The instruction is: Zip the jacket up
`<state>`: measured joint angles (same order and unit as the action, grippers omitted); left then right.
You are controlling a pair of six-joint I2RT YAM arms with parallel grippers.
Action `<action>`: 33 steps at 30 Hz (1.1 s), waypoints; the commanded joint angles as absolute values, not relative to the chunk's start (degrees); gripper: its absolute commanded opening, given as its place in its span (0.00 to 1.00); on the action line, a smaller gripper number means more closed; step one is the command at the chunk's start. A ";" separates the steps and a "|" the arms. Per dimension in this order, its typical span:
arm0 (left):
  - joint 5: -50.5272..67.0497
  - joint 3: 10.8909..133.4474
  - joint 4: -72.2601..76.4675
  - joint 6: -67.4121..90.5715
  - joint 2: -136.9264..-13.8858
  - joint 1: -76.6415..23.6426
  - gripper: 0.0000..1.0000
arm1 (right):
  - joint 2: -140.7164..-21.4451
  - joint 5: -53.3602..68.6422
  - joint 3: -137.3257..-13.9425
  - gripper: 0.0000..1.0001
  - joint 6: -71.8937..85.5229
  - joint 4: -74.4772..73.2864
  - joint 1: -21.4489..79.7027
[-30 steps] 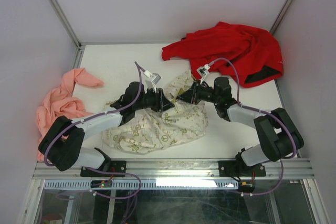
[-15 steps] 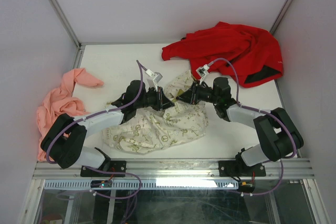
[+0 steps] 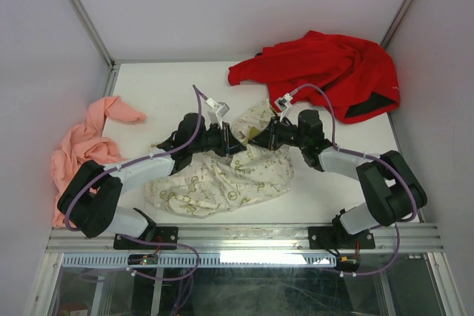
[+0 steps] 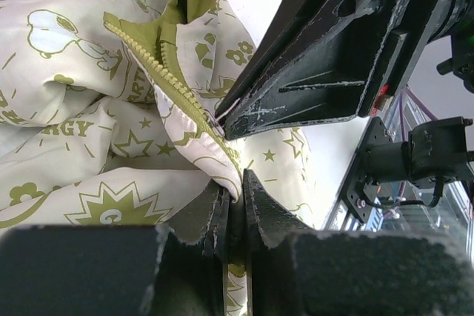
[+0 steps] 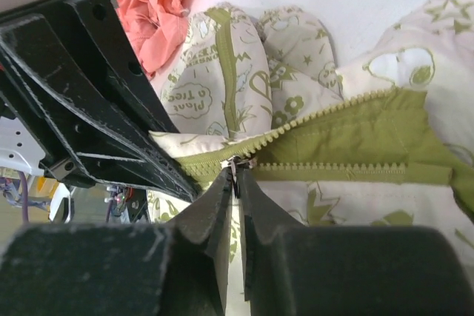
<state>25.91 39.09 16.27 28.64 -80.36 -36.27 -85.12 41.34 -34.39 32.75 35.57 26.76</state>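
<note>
Left gripper [image 4: 235, 199] pinches a fabric edge of the jacket [image 3: 222, 183], right gripper [image 5: 236, 174] its zipper [image 5: 326, 118] where the teeth meet; it lies crumpled on the table [image 3: 163, 86], long axis near-left to far-right.

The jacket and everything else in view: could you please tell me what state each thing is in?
jacket: crumpled on the table, unzipped, olive lining showing.
zipper: open, its two rows of teeth apart, meeting only at the right gripper.
left gripper: shut on the jacket's edge.
right gripper: shut on the zipper where the rows meet.
red garment: crumpled, held by neither gripper.
pink garment: crumpled, held by neither gripper.
</note>
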 commanded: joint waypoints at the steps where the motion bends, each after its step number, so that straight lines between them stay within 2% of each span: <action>1: 27.22 40.04 16.07 28.34 -77.20 -35.82 0.00 | -80.57 41.35 -37.24 0.10 31.64 27.59 26.92; 2: 27.04 39.91 14.90 28.18 -76.44 -35.84 0.00 | -79.25 29.36 -37.92 0.00 23.73 23.08 26.72; 9: 25.99 37.52 7.75 28.40 -70.22 -35.80 0.00 | -69.23 5.49 -43.38 0.00 12.07 6.17 25.35; 16: 21.33 36.75 0.82 27.57 -65.43 -35.82 0.00 | -64.77 -8.45 -48.04 0.00 9.83 -4.13 20.51; 20: 18.22 37.50 -1.69 27.12 -63.67 -35.86 0.00 | -61.84 -8.54 -49.25 0.00 9.99 -7.38 16.72; 26: 19.57 41.17 -1.79 26.79 -65.81 -35.87 0.00 | -54.79 4.34 -48.57 0.00 8.86 -6.13 16.63; 30: 20.20 44.27 -1.59 25.78 -67.09 -35.95 0.00 | -51.22 1.15 -50.84 0.00 6.70 -9.95 16.60; 33: 19.88 44.04 -1.82 25.93 -67.32 -35.92 0.00 | -51.18 3.67 -51.80 0.00 6.07 -13.16 16.65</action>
